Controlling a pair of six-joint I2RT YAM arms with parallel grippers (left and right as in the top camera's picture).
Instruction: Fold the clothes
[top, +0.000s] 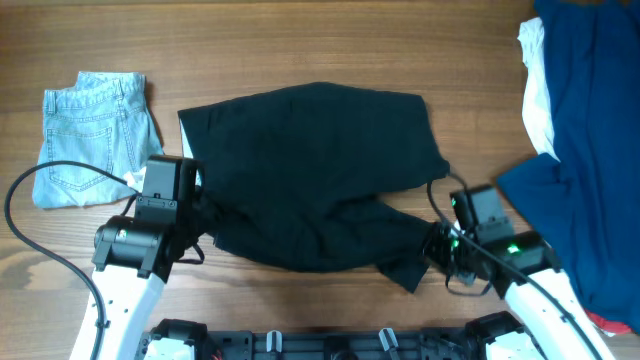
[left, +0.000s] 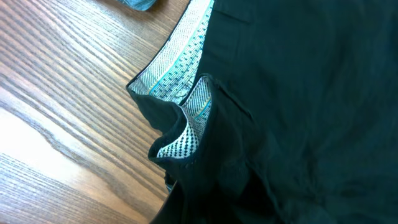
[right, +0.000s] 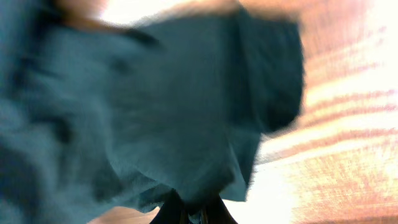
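Shorts (top: 310, 170) lay rumpled in the middle of the table (top: 300, 50), with no clean fold made yet. The left tool (top: 203, 215) was closed at the waistband (left: 180, 68) corner and the right tool (top: 430, 245) on a leg hem. Both appeared to pinch the cloth, so nearly all the folding remained.

White arms (top: 125, 312), black wrists (top: 165, 190) — looping black cables (top: 70, 166), green light (top: 513, 250)

Wood table (top: 300, 45): black shorts (top: 310, 170), denim shorts (top: 90, 135) (blue garments (top: 590, 110) rightward)
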